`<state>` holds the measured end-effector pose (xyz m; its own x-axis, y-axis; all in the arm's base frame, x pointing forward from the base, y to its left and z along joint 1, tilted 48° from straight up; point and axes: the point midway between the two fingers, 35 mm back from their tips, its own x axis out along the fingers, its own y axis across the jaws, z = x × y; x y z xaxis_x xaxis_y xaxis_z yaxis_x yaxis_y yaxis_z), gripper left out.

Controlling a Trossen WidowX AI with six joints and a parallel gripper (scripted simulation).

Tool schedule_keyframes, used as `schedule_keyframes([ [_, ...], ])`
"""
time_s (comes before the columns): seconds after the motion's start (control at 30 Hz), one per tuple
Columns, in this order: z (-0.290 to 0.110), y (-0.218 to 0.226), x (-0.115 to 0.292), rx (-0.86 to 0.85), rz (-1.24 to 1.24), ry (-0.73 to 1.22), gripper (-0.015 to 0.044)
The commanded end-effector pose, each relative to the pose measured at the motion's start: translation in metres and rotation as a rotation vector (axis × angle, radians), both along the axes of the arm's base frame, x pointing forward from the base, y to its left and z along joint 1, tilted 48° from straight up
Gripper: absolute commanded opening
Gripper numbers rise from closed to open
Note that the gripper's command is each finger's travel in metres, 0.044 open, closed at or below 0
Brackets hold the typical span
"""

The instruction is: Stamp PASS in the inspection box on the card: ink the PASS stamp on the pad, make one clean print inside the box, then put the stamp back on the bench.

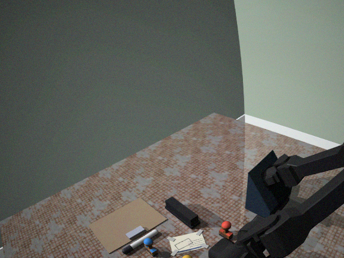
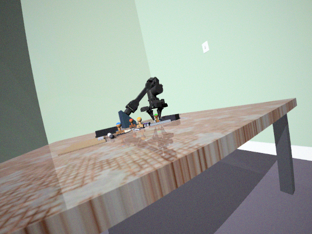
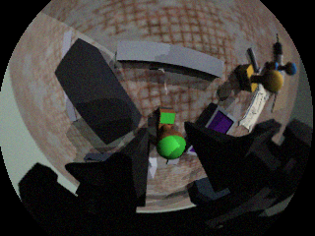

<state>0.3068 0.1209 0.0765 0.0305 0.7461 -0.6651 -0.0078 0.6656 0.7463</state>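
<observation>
A stamp with a green knob (image 3: pixel 172 146) (image 2: pixel 156 115) stands upright on the bench. My gripper (image 3: pixel 165 128) (image 2: pixel 156 117) is down over it, open, with one finger on each side of the knob; I cannot tell if they touch it. The purple ink pad (image 3: pixel 223 121) lies just right of the stamp. The taped card (image 1: pixel 187 242) (image 3: pixel 256 106) with its outlined box lies further along. In the top view the green stamp is out of frame and the arm hides the pad.
Red (image 1: pixel 226 229) (image 2: pixel 130 121), blue (image 1: pixel 148 244) (image 2: pixel 118 124) and yellow (image 1: pixel 186 256) (image 3: pixel 272 81) knobbed stamps stand near the card. Also here are a black block (image 1: pixel 181 212), a cardboard sheet (image 1: pixel 122 222), a marker (image 1: pixel 140 241), a grey strip (image 3: pixel 167 59) and a dark box (image 3: pixel 94 88).
</observation>
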Motion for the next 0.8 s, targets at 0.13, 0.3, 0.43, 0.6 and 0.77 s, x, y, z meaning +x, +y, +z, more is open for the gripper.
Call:
schedule_keyframes([
  [0.13,-0.0007,0.0009,-0.0002,0.0,0.0,0.0,0.0138],
  [0.3,-0.0007,0.0009,-0.0002,0.0,0.0,0.0,0.0085],
  [0.43,-0.0007,0.0009,-0.0002,0.0,0.0,0.0,0.0058],
  [0.6,0.0,0.0,-0.0001,0.0,0.0,0.0,0.0],
  [0.77,0.0014,-0.0019,0.0002,-0.001,0.0,0.0,0.0],
])
